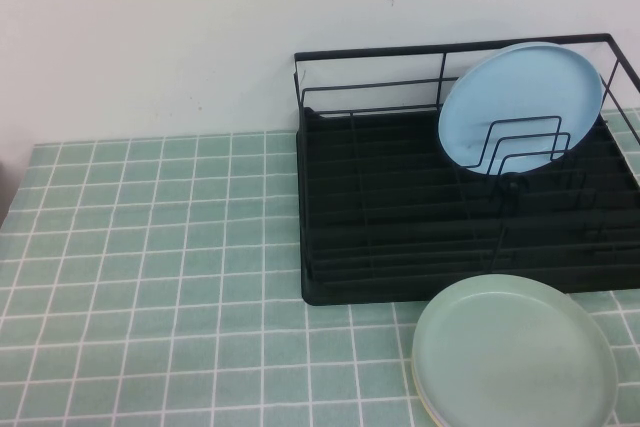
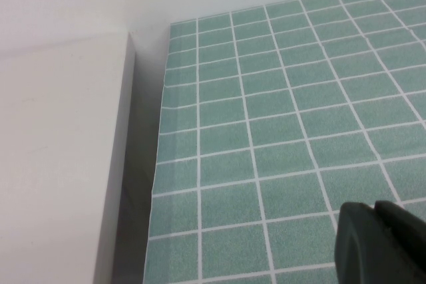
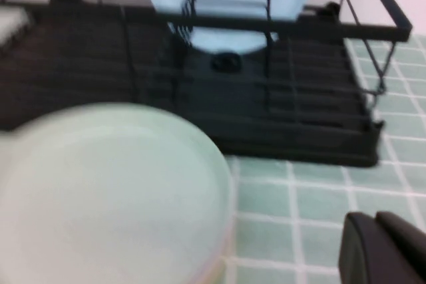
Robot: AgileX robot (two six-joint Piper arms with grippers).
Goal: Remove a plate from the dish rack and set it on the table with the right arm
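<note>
- Light blue plate (image 1: 520,97) stands on edge in the dish rack (image 1: 400,247), tilted back toward the rear rail, right-hand part of the rack, behind the looped dividers (image 1: 515,152).
- Rack sits on the tiled worktop (image 1: 150,277), right side of the high view, close to the white wall (image 1: 200,27).
- Pale green plate (image 1: 510,352) lies flat on the worktop just in front of the rack, with another plate edge showing under it.
- Right end effector (image 3: 386,251): only a dark tip shows in its wrist view, well above the tiles near the green plate (image 3: 113,191); opening cannot tell, nothing visibly held.
- Left end effector (image 2: 379,244): dark tip over bare tiles near the worktop's edge, beside a white panel (image 2: 60,157); opening cannot tell.
- Neither arm shows in the high view.
</note>
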